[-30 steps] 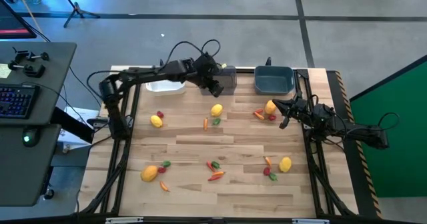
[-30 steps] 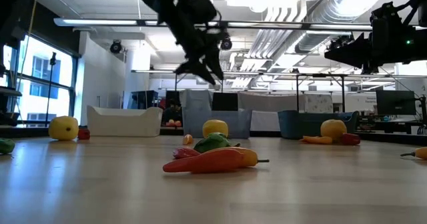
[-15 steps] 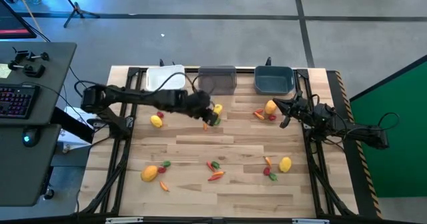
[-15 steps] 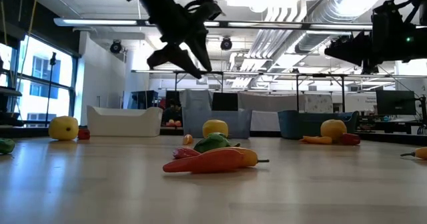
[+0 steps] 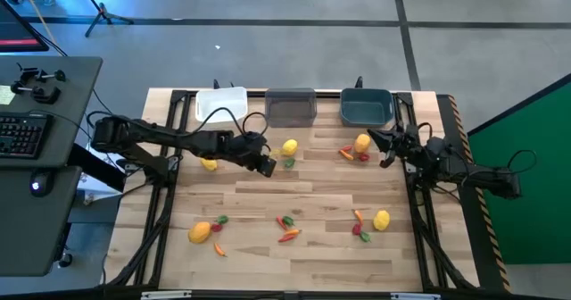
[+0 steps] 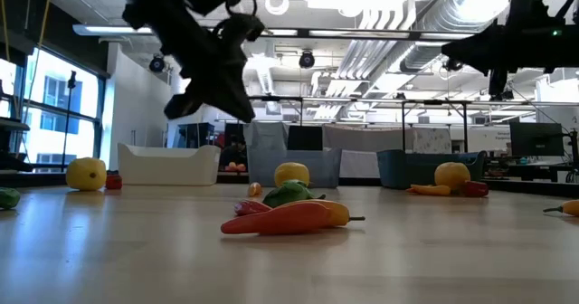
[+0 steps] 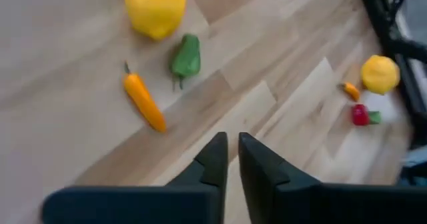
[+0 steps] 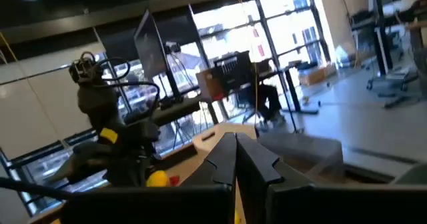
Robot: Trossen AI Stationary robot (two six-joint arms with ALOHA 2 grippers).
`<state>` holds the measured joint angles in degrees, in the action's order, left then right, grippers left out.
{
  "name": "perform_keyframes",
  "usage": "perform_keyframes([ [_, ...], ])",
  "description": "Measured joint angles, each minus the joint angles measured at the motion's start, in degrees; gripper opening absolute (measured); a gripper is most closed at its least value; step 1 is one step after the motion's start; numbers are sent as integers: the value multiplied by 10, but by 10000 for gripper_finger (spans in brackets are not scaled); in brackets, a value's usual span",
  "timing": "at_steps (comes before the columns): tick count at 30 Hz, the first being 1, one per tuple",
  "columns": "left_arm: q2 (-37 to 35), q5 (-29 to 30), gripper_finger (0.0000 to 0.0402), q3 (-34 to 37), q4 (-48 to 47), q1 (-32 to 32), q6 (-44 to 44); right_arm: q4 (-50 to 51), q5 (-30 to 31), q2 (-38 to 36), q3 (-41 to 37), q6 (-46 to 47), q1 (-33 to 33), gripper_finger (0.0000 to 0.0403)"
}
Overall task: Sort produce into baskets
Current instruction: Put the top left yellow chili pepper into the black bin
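High view: the left gripper hangs over the table near centre, fingers pressed together on nothing — a yellow fruit lies at its 1 o'clock. The right gripper, also closed and empty, sits at 3 o'clock; 3 baskets line the 12 o'clock edge.

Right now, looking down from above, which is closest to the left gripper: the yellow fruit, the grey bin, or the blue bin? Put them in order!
From the left gripper:
1. Yellow fruit, just beside it toward the bins.
2. Grey bin, middle of the back row.
3. Blue bin, far back on the right arm's side.

left arm blurred and cut off at top in low view, bin contents unseen
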<state>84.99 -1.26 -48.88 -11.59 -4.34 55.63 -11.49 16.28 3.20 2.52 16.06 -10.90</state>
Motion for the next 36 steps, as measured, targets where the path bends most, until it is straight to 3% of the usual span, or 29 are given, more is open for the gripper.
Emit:
perform_keyframes([
  [5, 36, 3, 14, 13, 0, -18, 36, -1, 4, 26, 0, -7, 0, 0],
  [11, 83, 5, 73, 10, 4, -39, 19, 2, 74, 63, 0, 2, 0, 1],
  [19, 114, 5, 133, 8, 49, -53, 9, 3, 103, 105, 1, 70, 0, 1],
  [31, 174, 25, 140, -11, 70, -49, 39, 6, 104, 133, 1, 75, 0, 1],
  [36, 186, 37, 123, -29, 59, -46, 23, 10, 105, 133, 1, 75, 0, 1],
])
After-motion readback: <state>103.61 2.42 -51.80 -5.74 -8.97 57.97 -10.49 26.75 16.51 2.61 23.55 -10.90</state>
